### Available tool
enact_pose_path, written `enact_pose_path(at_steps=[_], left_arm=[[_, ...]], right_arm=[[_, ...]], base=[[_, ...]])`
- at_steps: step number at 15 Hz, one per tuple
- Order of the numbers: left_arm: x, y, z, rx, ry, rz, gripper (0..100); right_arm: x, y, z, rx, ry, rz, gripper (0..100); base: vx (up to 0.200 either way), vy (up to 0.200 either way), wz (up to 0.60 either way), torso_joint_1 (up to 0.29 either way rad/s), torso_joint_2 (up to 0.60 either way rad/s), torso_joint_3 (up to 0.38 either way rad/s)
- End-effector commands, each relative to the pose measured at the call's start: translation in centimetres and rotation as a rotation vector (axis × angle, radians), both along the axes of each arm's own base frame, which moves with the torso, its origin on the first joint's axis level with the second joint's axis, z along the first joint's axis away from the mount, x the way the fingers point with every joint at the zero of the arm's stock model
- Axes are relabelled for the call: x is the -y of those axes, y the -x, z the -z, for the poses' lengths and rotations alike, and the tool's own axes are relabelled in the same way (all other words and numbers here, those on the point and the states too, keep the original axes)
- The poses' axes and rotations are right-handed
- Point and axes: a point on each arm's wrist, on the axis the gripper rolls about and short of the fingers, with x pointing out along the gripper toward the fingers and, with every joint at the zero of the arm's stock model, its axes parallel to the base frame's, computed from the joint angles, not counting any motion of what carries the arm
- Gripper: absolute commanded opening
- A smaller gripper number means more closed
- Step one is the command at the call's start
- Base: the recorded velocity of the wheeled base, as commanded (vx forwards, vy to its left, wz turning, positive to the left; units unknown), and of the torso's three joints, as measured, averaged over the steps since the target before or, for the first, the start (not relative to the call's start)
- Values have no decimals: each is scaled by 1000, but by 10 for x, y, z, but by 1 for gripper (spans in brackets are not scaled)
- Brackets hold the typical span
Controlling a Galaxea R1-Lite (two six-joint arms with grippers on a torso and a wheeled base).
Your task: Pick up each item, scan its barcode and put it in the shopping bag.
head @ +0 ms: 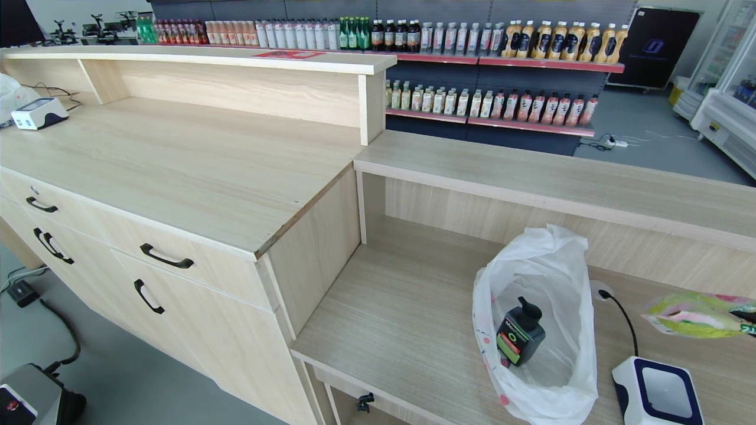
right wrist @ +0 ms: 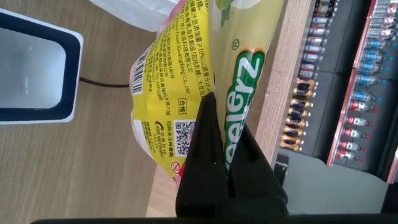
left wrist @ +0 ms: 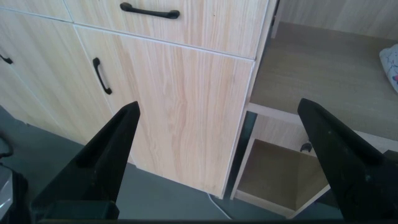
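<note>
Looking at the right tool (right wrist: 214,127) first: it's clenched on a yellow-green snack bag (right wrist: 186,74), with the dark fingers (right wrist: 208,162) pinching the packet from both sides about halfway along. The packet sticks out well past the fingertips. Its printed back has a barcode (right wrist: 142,62) near one edge, on the side toward the scanner (right wrist: 31,68).

From the head view, the snack bag (head: 700,316) is held up off the lower tabletop (head: 401,313) at the far right. It's lying roughly level, it's clear of the wood, and it isn't touching anything else I can see. The scanner (head: 658,392) — white body, dark blue rim around a pale window — sits on the tabletop nearer the robot than the packet. Its black cable (head: 626,319) runs back to a hole in the wood.

The white plastic shopping bag (head: 552,277) stands just to the left of the scanner and the packet, with its mouth open. A dark pump bottle (head: 520,339) with a red and green label is already inside, leaning a bit.

The left tool (left wrist: 217,155) is released, fingers spread wide with nothing between them. It is held up, facing the cabinet door (left wrist: 180,106), near a black handle (left wrist: 102,74).

Further off, another small white device (head: 38,112) sits on the higher tabletop, and the store shelves (head: 490,59) behind are lined with drink bottles.
</note>
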Motion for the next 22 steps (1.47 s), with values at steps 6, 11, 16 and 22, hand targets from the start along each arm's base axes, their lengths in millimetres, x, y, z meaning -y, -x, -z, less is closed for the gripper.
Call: enact_pose_path(at_steps=[6, 11, 16, 22], left_arm=[[0, 0, 0, -1, 0, -1, 100], [0, 0, 0, -1, 0, 1, 100], [0, 0, 0, -1, 0, -1, 100], [0, 0, 0, -1, 0, 1, 100]], right_arm=[[-3, 4, 2, -20, -3, -9, 0], [-3, 4, 3, -22, -2, -9, 0], [-3, 4, 2, -22, -2, -9, 0], [-2, 4, 4, -29, -9, -6, 0]], base=[[0, 0, 0, 0, 0, 0], [0, 0, 0, 0, 0, 0], [0, 0, 0, 0, 0, 0], [0, 0, 0, 0, 0, 0]])
